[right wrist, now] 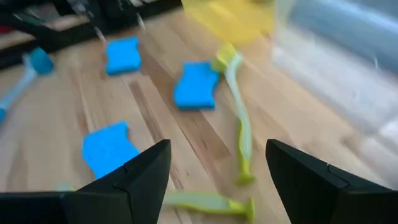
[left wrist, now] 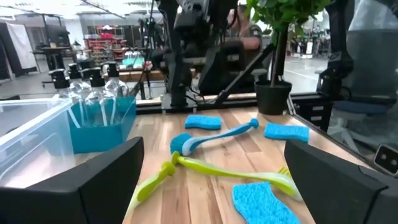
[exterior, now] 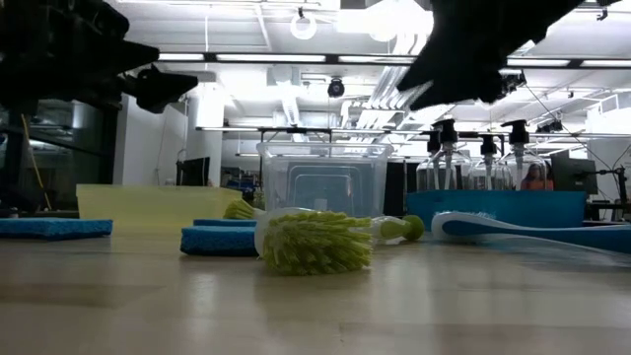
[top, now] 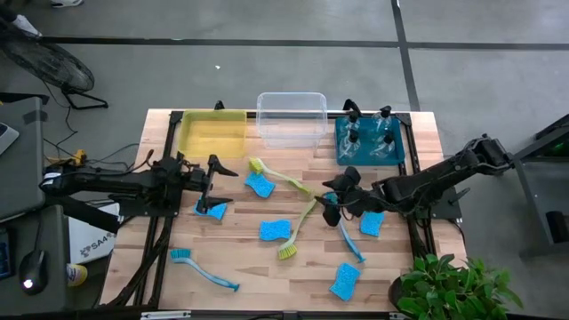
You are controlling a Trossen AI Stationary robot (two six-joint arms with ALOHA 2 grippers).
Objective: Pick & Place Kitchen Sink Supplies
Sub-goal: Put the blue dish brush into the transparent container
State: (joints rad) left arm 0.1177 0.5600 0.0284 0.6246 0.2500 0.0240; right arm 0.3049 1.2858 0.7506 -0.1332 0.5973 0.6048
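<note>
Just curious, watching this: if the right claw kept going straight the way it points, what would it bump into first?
Probably the yellow-green brush lying ahead of the open right gripper, though depth is unclear.

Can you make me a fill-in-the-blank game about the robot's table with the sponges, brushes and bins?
1. The spray bottles stand in the ____ bin.
2. The bin between the yellow bin and that one is ____.
3. The number of sponges lying on the table is ____.
4. The left gripper and the right gripper are both ____.

Missing words: teal; clear; five; open
</note>
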